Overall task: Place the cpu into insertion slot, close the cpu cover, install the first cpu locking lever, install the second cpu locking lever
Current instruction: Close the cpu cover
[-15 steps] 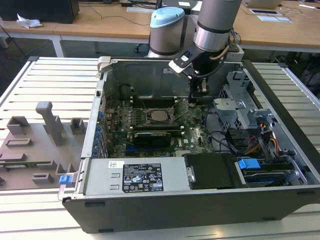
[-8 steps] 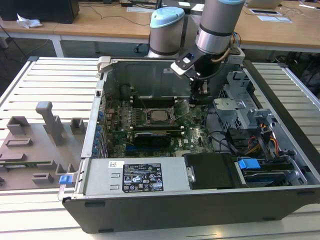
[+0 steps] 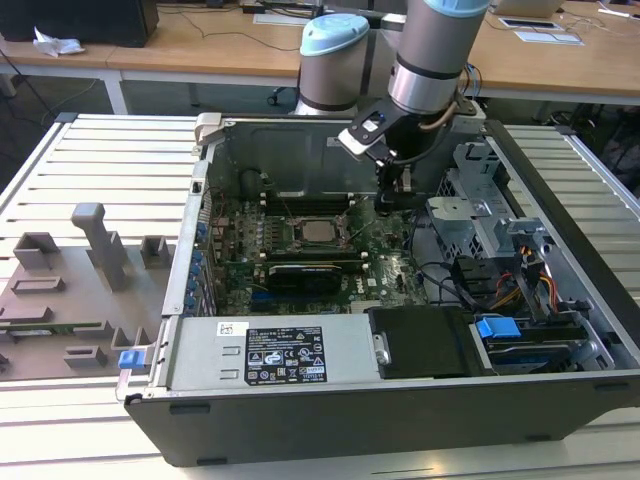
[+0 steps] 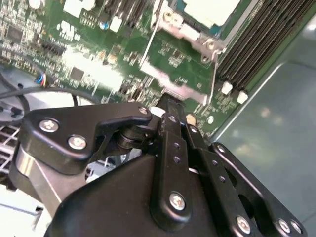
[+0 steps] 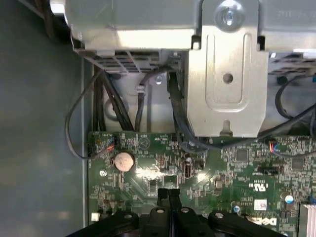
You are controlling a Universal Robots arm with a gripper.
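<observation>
Closed tool [image 5: 168, 193] hovers over motherboard [image 5: 212, 170] beside metal bracket [image 5: 227, 74].

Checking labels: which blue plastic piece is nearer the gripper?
The blue tab inside the case, at the exterior view's right; the blue clip outside the case's corner, that view's left, lies farther from the gripper.

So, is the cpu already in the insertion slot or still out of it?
In. The cpu lies flat inside the insertion slot's grey metal surround on the board; the shut gripper holds nothing.
</observation>
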